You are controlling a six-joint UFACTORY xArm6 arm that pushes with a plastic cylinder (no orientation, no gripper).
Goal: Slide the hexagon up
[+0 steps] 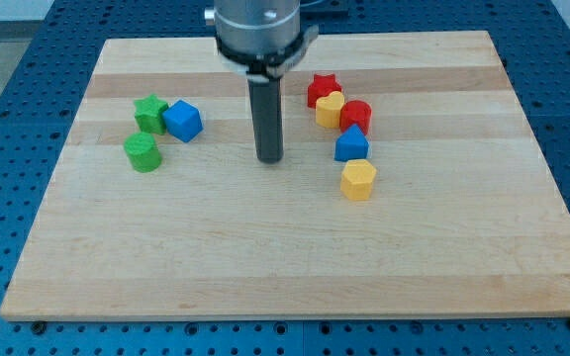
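Note:
A yellow hexagon block (358, 180) lies right of the board's middle, just below a blue block (351, 145). My tip (269, 158) rests on the board near its middle, well to the left of the yellow hexagon and slightly above its level, touching no block. Above the blue block sit a red cylinder (356, 115), a yellow heart-like block (329, 109) and a red star (322, 89), close together in a chain.
On the view's left a green star (151, 113), a blue cube-like block (182, 121) and a green cylinder (142, 152) form a cluster. The wooden board (295, 267) lies on a blue perforated table. The arm's grey body (260, 30) hangs over the board's top edge.

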